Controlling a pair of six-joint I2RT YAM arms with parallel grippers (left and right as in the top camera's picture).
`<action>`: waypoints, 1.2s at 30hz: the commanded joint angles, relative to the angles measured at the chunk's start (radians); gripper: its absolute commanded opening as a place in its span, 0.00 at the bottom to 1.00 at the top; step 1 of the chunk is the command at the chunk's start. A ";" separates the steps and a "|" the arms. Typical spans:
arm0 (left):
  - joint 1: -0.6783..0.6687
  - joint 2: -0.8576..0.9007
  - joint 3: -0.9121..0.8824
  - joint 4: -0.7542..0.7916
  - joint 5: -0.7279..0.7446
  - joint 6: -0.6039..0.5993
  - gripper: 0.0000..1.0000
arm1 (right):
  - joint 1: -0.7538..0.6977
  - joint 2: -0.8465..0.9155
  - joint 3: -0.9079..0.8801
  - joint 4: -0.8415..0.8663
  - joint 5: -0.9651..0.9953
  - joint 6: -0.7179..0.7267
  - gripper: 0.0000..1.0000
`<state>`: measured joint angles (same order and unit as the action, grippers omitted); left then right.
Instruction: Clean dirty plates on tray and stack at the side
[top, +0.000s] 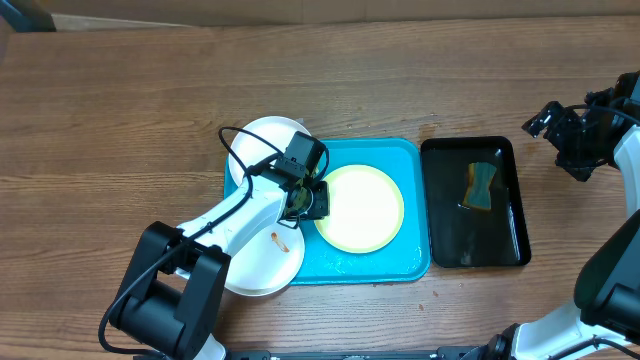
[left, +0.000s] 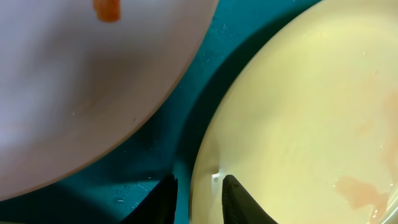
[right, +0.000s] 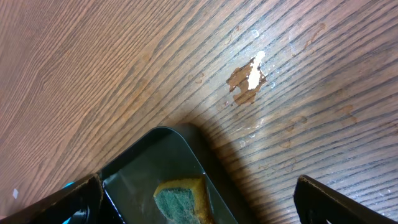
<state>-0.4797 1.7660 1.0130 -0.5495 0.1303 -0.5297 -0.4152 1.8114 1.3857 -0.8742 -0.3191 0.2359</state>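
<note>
Round glossy yellow-green plate (top: 362, 208) on turquoise plastic tray (top: 412, 260) — wood-grain table (top: 150, 100).

- Table (top: 120, 100): brown wood-grain top with long straight grain and a matt finish.
- Wet patch (right: 249, 78): small puddle on the tabletop, glinting white under the light.
- Pale tan strip (top: 300, 20): runs along the table's far edge.

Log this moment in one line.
left fingers astride yellow-green plate rim | right fingers open, near black tray | sponge in black tray
</note>
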 joint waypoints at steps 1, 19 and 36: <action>-0.026 0.013 -0.008 0.003 -0.011 -0.010 0.24 | 0.002 -0.003 0.023 0.006 -0.015 0.004 1.00; -0.017 0.012 0.179 -0.128 -0.061 0.023 0.04 | 0.002 -0.003 0.023 0.006 -0.016 0.004 1.00; -0.076 0.012 0.507 -0.259 -0.126 0.050 0.04 | 0.002 -0.003 0.023 0.006 -0.016 0.004 1.00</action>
<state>-0.5159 1.7699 1.4761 -0.8284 0.0544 -0.4961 -0.4152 1.8114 1.3857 -0.8742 -0.3264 0.2356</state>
